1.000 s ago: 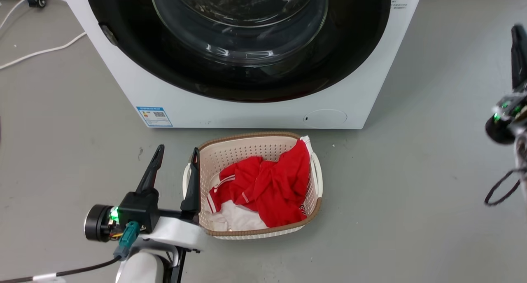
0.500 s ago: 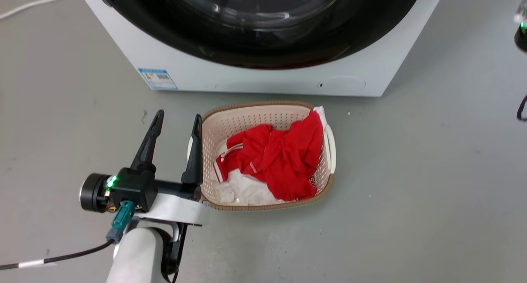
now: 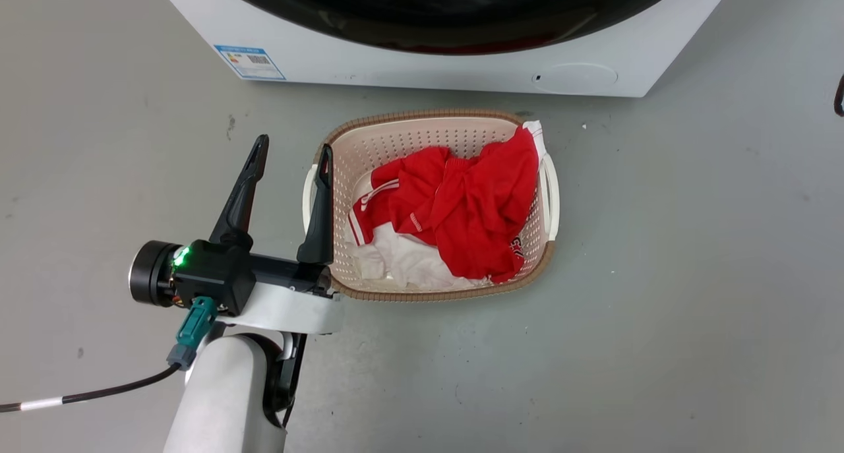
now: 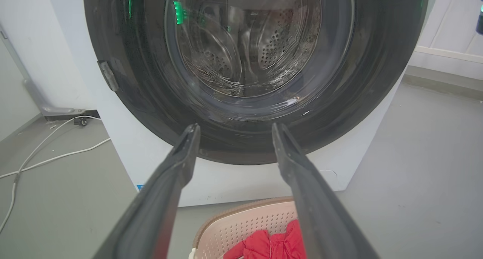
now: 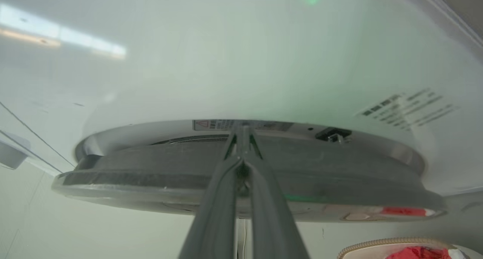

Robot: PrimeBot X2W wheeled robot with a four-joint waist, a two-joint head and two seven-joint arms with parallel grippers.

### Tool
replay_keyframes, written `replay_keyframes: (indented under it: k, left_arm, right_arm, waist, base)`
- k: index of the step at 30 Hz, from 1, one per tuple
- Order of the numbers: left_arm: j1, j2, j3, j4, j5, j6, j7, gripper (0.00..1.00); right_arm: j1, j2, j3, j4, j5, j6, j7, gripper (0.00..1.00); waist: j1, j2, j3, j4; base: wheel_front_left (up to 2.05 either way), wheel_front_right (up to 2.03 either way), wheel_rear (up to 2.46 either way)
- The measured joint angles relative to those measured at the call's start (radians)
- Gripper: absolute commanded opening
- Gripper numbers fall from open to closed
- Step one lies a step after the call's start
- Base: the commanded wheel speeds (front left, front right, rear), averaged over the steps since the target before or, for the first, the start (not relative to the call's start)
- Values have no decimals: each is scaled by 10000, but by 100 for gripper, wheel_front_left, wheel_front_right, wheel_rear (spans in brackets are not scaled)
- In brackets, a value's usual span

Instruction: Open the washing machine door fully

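Head view: door [image 3: 448,11] at 12 o'clock, set in the machine [image 3: 409,74] front; basket [image 3: 422,114] with red cloth [image 3: 475,202] at centre, near the machine; left gripper [image 3: 293,146] at 8 o'clock, fingers spread wide, holding nothing, one finger in line with the basket's 9 o'clock handle. Right wrist view: right gripper [image 5: 241,130] fingers pressed together, tips at the door rim by the white front; cannot tell whether the door is ajar.

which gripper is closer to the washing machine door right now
Right. The right gripper, fingers shut, has its tips at the rim of the washing machine door. The left gripper is open, above the left side of the laundry basket, pointing at the door from farther off.
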Motion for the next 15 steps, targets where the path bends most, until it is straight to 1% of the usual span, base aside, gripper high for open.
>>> replay_keyframes:
  k: [8,15]
  left_arm:
    - [-141,0,-75,15,-71,31,0,100]
    - [-152,0,-100,77,-88,84,0,100]
  right_arm:
    - [-279,-2,203,146,-173,0,583,0]
    - [-242,-77,263,79,-73,-2,1486,0]
  waist:
    - [0,0,315,85]
    - [-1,0,281,80]
  base:
    - [0,0,0]
    - [0,0,0]
